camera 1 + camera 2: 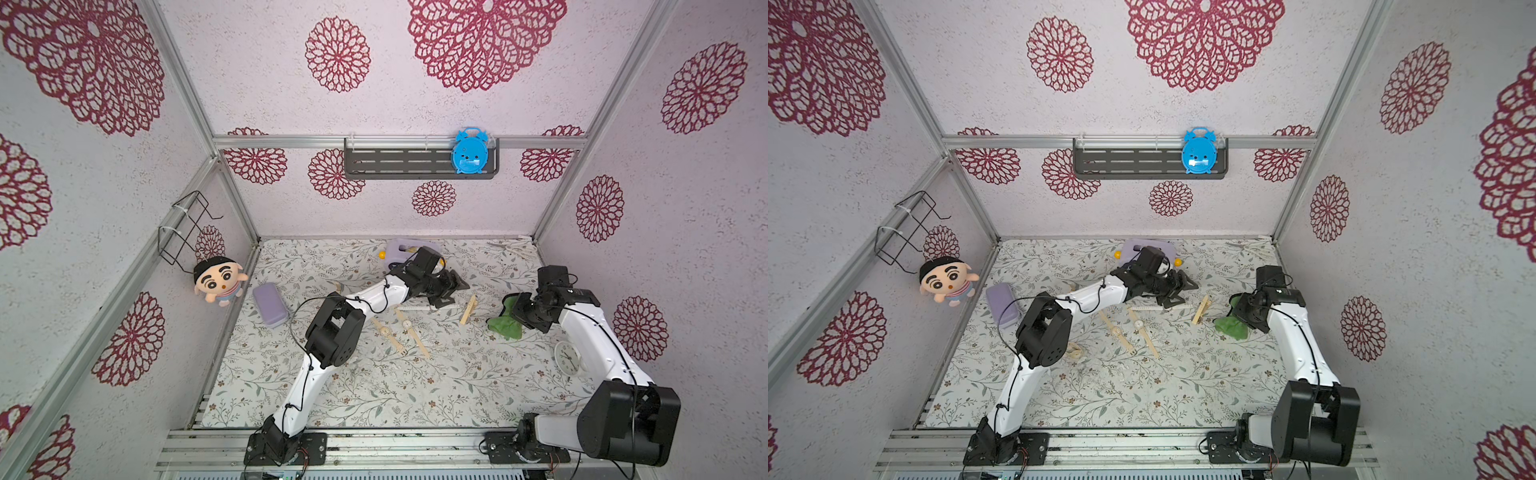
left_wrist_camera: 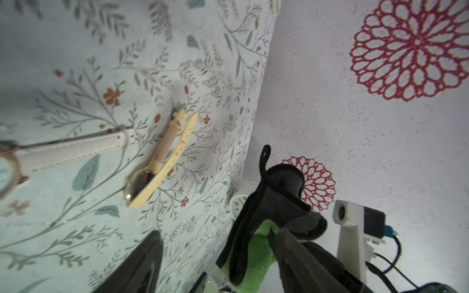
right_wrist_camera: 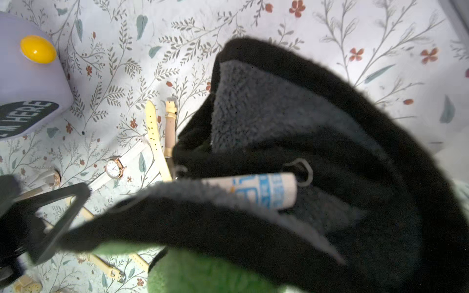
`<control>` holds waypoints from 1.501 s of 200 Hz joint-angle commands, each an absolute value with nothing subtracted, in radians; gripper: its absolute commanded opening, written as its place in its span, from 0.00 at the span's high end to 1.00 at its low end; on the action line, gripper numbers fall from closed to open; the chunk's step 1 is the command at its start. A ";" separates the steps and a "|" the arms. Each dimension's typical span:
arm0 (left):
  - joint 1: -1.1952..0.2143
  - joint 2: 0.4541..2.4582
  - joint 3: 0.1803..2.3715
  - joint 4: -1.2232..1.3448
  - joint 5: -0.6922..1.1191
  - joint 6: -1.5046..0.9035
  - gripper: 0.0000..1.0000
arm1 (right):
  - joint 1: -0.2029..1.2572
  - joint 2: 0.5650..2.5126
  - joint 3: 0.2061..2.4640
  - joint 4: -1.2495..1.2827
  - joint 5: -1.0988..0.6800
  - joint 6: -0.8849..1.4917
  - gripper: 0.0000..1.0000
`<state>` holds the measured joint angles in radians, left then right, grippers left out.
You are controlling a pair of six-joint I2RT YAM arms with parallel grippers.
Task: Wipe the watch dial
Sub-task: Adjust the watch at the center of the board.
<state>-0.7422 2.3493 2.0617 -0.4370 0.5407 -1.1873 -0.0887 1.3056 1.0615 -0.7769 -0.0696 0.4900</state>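
Over the floral tabletop [image 1: 415, 395], the left gripper [image 1: 454, 293] is spread wide near a white-strapped round watch [image 3: 114, 168], while a green-and-black fleece cloth [image 1: 505, 328] is clamped by the right gripper [image 1: 516, 309].

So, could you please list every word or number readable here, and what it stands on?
"M HERE", start cut off by the frame: dark label on the purple box.
Blue print on the white tag on the cloth: too blurred to read.
Numerals on the white-strap watch dial and the white clock: too small to read.
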 commanded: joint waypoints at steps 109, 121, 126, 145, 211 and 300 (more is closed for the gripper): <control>-0.966 2.674 2.672 -1.237 -0.251 -0.700 0.03 | -0.229 1.132 0.929 -0.752 -0.104 0.587 1.00; -0.976 2.677 2.676 -1.213 -0.279 -0.706 0.03 | -0.228 1.128 0.913 -0.757 -0.106 0.583 1.00; -0.979 2.674 2.673 -1.200 -0.286 -0.707 0.03 | -0.228 1.125 0.909 -0.760 -0.104 0.579 1.00; -0.991 2.671 2.670 -1.141 -0.307 -0.710 0.04 | -0.228 1.120 0.898 -0.770 -0.096 0.569 1.00; -0.999 2.703 2.666 -0.965 -0.260 -0.694 0.11 | -0.226 1.127 0.916 -0.775 -0.099 0.566 1.00; -1.004 2.768 2.651 -0.897 -0.208 -0.672 0.20 | -0.226 1.087 0.839 -0.736 -0.124 0.593 1.00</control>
<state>-0.9966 2.7293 2.6541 -0.9306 -0.2256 -0.6876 -0.2249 1.1240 0.8558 -0.7593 -0.1070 0.5701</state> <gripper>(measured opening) 0.808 0.112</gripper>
